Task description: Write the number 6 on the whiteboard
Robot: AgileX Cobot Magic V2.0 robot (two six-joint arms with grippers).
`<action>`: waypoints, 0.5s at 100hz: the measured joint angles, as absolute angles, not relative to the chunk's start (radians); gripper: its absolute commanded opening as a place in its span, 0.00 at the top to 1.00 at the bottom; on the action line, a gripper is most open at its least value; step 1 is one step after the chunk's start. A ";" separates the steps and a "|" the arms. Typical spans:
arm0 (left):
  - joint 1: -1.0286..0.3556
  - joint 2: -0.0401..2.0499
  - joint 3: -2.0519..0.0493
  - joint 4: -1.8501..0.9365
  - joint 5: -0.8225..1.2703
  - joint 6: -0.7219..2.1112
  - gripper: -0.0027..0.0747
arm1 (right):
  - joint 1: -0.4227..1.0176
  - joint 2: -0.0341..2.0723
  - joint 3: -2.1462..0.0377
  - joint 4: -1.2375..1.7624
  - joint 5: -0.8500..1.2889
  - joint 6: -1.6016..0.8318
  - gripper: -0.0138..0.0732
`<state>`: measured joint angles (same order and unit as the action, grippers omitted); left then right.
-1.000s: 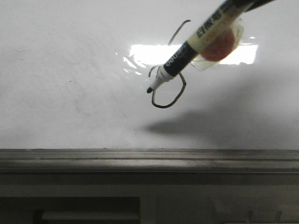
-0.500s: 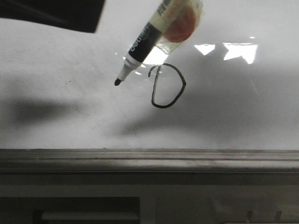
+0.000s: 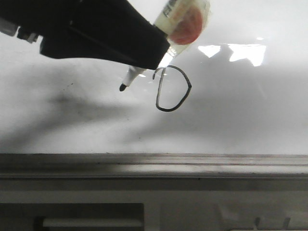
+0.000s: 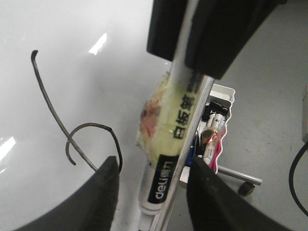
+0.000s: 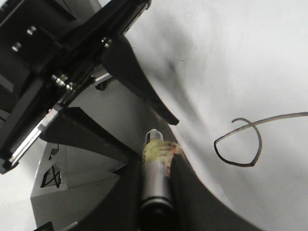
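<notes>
Across the upper left of the front view, the black left tool (image 3: 156, 55) reaches in over the large glossy white whiteboard (image 3: 250, 120). Its jaws stand wide. In the left wrist view its two dark fingers (image 4: 103, 195) sit either side of the lower barrel of the white-and-black marker pen wrapped in yellowish tape with a red patch (image 3: 180, 21). There is a gap on each side and neither finger presses the barrel.

The pen slants down from beyond the left tool's front edge. Its black tip pokes out just below that tool, close to the board; the pictures do not show whether tip and surface meet.

Just right of the tip and of the left tool lies the thin black hand-drawn number 6 (image 3: 169, 110). Its pointed, D-like loop shows fully in the front view, with a small hook at the top left. The long slanted top stroke is hidden there behind the pen and the tool. It appears in the left wrist view, rising away from the loop (image 4: 91, 124).

Further up the barrel, the black right tool (image 4: 192, 33) is clamped on the pen. In the right wrist view the pen's barrel is pinched between that tool's fingers (image 5: 120, 192).

Below both tools, a grey metal ledge (image 3: 154, 166) runs along the whiteboard's lower edge.
</notes>
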<state>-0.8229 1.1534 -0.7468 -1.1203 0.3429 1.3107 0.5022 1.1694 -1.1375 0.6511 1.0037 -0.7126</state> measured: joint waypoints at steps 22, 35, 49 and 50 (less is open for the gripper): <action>-0.823 1.170 -0.747 -1.120 0.342 1.329 0.84 | 0.502 1.170 -1.137 0.650 1.004 -0.713 0.90; -0.824 1.171 -0.747 -1.112 0.346 1.343 0.99 | 0.502 1.170 -1.137 0.650 1.004 -0.713 0.83; -0.824 1.171 -0.747 -1.109 0.348 1.350 0.99 | 0.502 1.171 -1.137 0.652 1.004 -0.713 0.44; -0.824 1.171 -0.747 -1.109 0.348 1.350 0.99 | 0.502 1.171 -1.137 0.652 1.004 -0.713 0.44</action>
